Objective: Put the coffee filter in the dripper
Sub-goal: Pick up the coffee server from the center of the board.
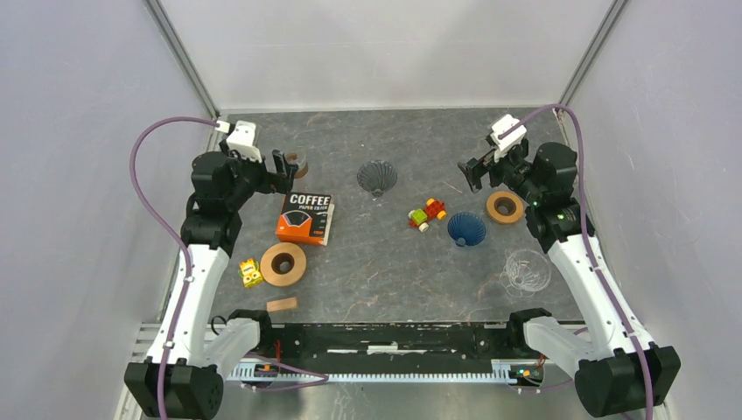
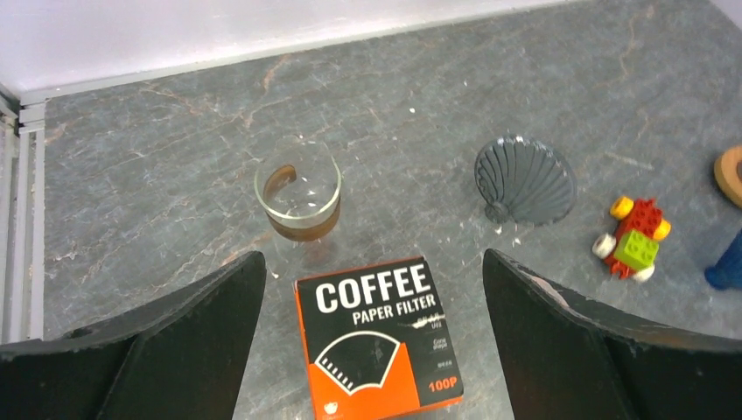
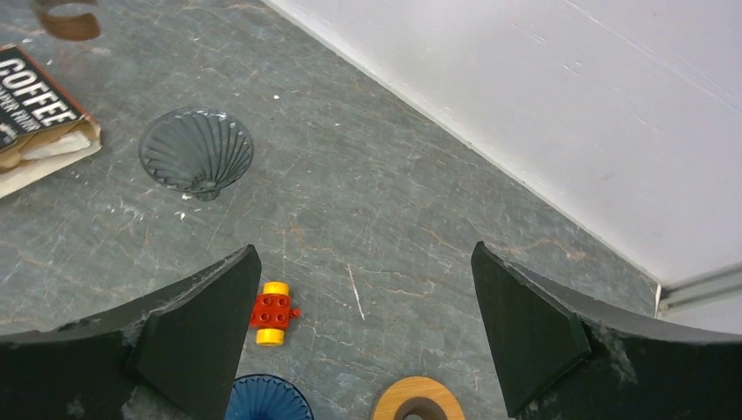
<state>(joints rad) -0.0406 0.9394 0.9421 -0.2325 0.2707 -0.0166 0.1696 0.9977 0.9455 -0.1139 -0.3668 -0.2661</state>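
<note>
Jaws on both arms stand spread wide, with nothing between them. The left gripper hovers over the far-left part of the table. Its two dark fingers frame the orange coffee filter box, which lies flat below them, untouched. In the right wrist view, pale paper shows at the box's open end. Just beyond the box stands a small glass with a brown band near its base. To the right of the glass, apart from the box, sits a grey ribbed dripper.

The right gripper hangs over the far-right part of the table, near the back wall, with bare stone beneath it. A brick toy in red, yellow and green sits right of centre. A blue dripper is just beside the toy on the near side. A wooden ring lies close to the right arm's wrist, and a clear glass dripper sits nearer along that arm.

On the left side, a larger wooden ring lies nearer than the box. A small yellow toy is just beside that ring, and a wooden block lies near the front edge.
</note>
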